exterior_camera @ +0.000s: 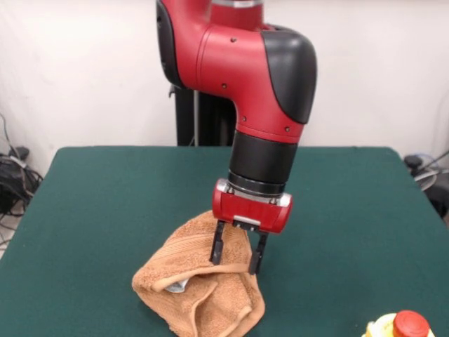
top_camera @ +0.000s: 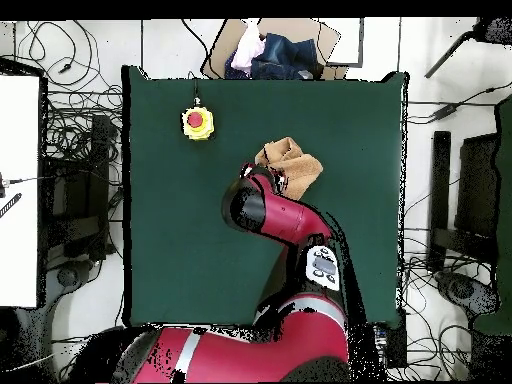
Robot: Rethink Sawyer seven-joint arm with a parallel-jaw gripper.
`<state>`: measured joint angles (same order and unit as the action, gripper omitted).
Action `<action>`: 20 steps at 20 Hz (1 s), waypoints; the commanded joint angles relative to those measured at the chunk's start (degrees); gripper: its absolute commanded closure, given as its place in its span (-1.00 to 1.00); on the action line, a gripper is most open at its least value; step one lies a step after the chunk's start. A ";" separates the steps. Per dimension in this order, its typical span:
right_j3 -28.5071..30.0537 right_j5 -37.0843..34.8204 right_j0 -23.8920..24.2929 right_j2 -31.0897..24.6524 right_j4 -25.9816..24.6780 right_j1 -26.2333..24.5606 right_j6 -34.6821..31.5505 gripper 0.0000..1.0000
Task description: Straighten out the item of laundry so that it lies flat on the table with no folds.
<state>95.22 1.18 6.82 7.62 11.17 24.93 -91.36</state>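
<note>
Down over the towel (exterior_camera: 200, 291), jaws spread apart with their tips against the raised fold of the cloth. Crumpled in a heap on the green bench (exterior_camera: 105, 203), close to the edge away from the robot's base, not flat. Near that edge too, well apart from the towel, sits a yellow and red button (top_camera: 198, 122).

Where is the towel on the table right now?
In the front view the towel lies crumpled near the table's front edge, left of centre, directly under the end effector; the yellow-and-red button sits off to its right.
</note>
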 commanded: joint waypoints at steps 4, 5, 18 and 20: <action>1.01 2.46 0.98 -5.04 -1.79 -1.60 -10.39 -1.00; 0.79 2.47 0.56 -4.50 -1.76 -1.69 -10.25 -1.00; 0.99 2.79 1.52 -5.76 -1.99 -1.56 -10.43 1.00; 1.02 2.62 1.50 -5.75 -1.81 -1.55 -10.53 1.00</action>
<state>95.21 1.32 7.01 7.59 11.17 24.95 -91.36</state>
